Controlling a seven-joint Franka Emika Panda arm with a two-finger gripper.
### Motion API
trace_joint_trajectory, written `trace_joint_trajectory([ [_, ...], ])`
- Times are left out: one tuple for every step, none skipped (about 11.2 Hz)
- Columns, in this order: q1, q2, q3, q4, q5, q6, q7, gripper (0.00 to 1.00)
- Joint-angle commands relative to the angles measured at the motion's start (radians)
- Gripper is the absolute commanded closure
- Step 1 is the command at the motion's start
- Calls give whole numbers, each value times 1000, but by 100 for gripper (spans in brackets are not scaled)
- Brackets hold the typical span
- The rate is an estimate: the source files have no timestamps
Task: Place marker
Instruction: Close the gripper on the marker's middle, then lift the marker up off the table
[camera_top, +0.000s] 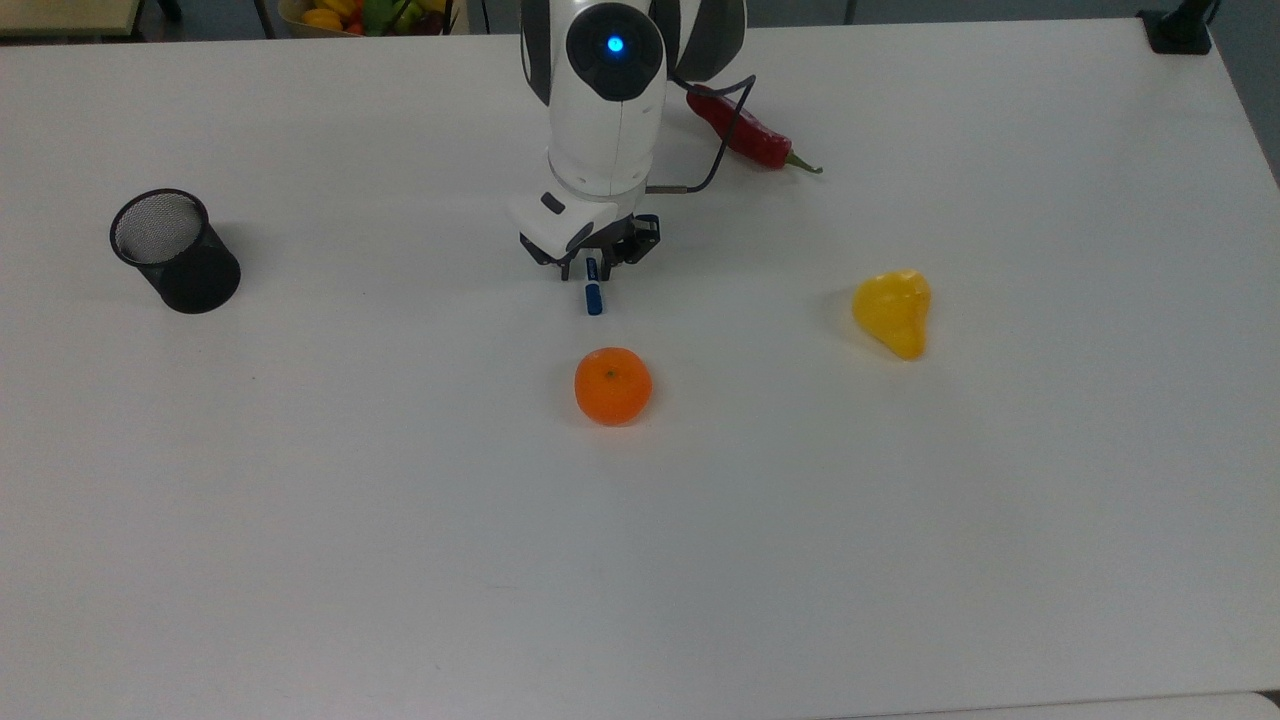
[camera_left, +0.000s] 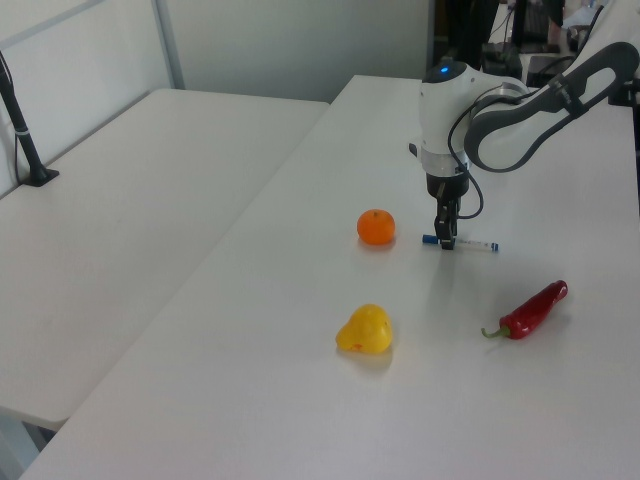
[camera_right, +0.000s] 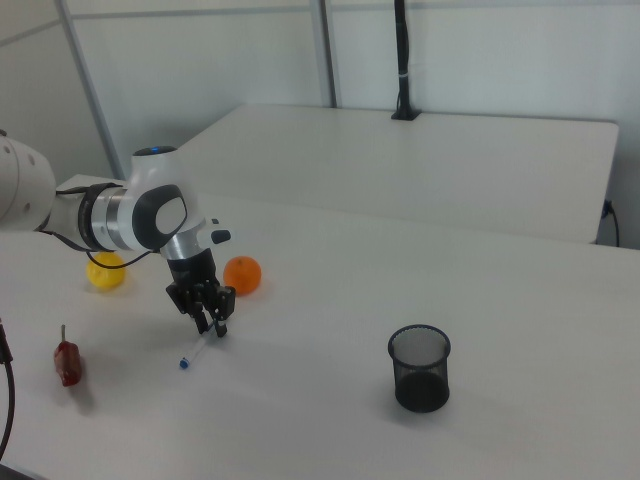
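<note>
The marker (camera_top: 593, 290) lies flat on the white table (camera_top: 300, 500), long axis running up-down in the top view, blue cap toward the orange (camera_top: 613, 386) (near, not touching); the gripper (camera_top: 592, 266) is closing around its barrel.

The gripper (camera_top: 592, 266) had a glossy white plastic shell and matt black fingers. Beneath it the marker (camera_top: 593, 290) looked smooth plastic on a matt white table (camera_top: 400, 560). Far off to the top view's left stood a black wire-mesh cup (camera_top: 175, 251); behind lay a glossy red chilli (camera_top: 745, 135).
</note>
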Motion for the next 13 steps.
trace_joint_trajectory([
  [4,-14,-2,-15,-19,19,28,100],
  [3,-14,-2,-15,-19,19,28,100],
  [3,-14,-2,-15,-19,18,28,100],
  [3,-17,-2,-15,-19,15,28,100],
  [1,-27,-2,-15,-19,3,28,100],
  [-2,-49,-2,-15,-16,-17,28,100],
  [-6,-76,-2,-8,-16,-67,19,100],
  [-15,-120,-2,-3,-6,-112,17,100],
  [-17,-168,-4,-3,-2,-126,20,100],
  [-17,-197,-11,-1,5,-135,22,100],
  [-22,-230,-16,25,27,-183,19,100],
  [-32,-253,-16,69,56,-241,17,100],
  [-32,-262,-16,100,76,-270,19,100],
])
